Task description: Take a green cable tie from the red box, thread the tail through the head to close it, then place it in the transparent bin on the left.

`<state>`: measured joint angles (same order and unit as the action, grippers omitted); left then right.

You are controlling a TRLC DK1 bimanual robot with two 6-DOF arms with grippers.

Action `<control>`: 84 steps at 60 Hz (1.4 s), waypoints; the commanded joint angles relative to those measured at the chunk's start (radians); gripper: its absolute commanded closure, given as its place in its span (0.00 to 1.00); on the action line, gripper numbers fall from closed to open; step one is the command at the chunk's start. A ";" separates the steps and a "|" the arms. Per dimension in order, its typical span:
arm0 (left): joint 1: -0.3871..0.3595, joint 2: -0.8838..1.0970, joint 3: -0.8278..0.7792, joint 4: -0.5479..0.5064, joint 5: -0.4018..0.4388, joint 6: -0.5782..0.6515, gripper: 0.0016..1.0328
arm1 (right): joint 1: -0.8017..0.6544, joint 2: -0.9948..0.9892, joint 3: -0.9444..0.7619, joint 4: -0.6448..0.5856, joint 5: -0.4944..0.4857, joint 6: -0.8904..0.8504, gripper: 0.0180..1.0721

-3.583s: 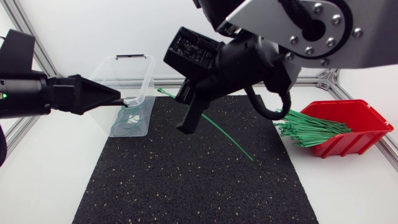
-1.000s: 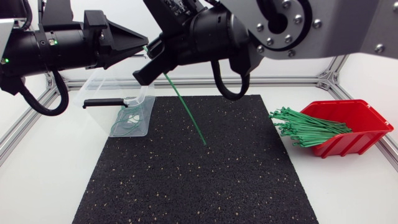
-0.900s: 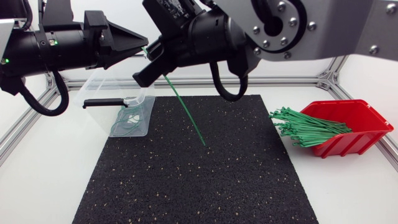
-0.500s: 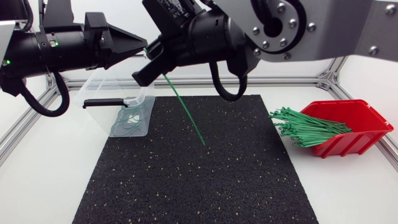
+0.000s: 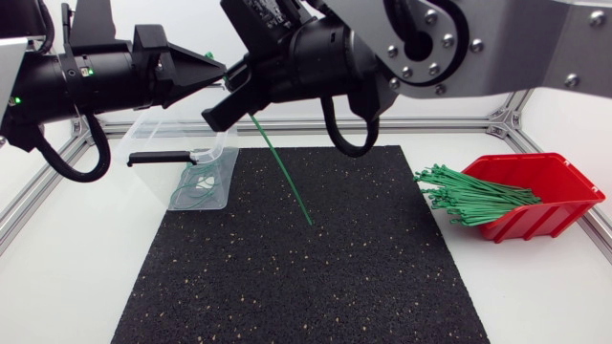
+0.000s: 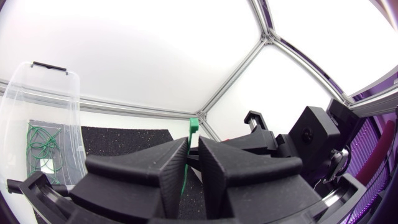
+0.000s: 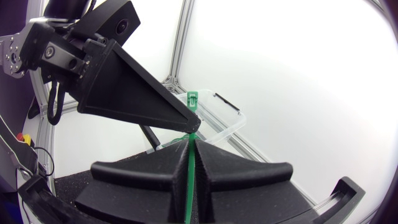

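Observation:
A green cable tie (image 5: 282,170) hangs slanting above the black mat, its tail low and its head (image 7: 193,98) up. My right gripper (image 5: 228,94) is shut on the strap just below the head, as the right wrist view (image 7: 189,142) shows. My left gripper (image 5: 218,69) meets it from the left, tip at the head. In the left wrist view its fingers (image 6: 171,165) stand a narrow gap apart with the strap between them and the head (image 6: 193,124) poking out beyond. The red box (image 5: 559,182) holds several green ties (image 5: 473,196).
The transparent bin (image 5: 153,129) stands at the mat's back left corner, below my left gripper, with looped ties (image 5: 196,186) inside. The black mat (image 5: 306,277) covers the table's middle. An aluminium frame (image 5: 459,122) runs along the back edge.
The left gripper's fingers have drawn closer together around the tie near its head. The tie's tail has swung slightly left. The right gripper has stayed shut on the strap.

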<state>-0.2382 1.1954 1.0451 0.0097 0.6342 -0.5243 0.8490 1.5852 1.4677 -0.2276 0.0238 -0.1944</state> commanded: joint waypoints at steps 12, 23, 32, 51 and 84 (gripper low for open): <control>-0.032 0.001 -0.026 0.035 -0.019 -0.032 0.88 | 0.002 0.009 -0.023 0.005 -0.024 0.073 0.95; -0.033 -0.007 -0.033 0.045 -0.031 -0.032 0.88 | 0.002 0.012 -0.024 0.004 -0.032 0.102 0.95; -0.035 -0.013 -0.036 0.050 -0.037 -0.032 0.88 | -0.002 0.013 -0.015 -0.001 -0.056 0.131 0.95; -0.038 -0.036 -0.049 0.073 -0.068 -0.032 0.87 | -0.019 0.004 -0.035 0.013 -0.071 0.197 0.95; -0.053 -0.037 -0.062 0.095 -0.091 -0.032 0.87 | -0.050 -0.022 -0.058 0.045 -0.097 0.236 0.95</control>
<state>-0.2813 1.1702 1.0084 0.0875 0.5438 -0.5312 0.8021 1.5841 1.4330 -0.1970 -0.0647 0.0158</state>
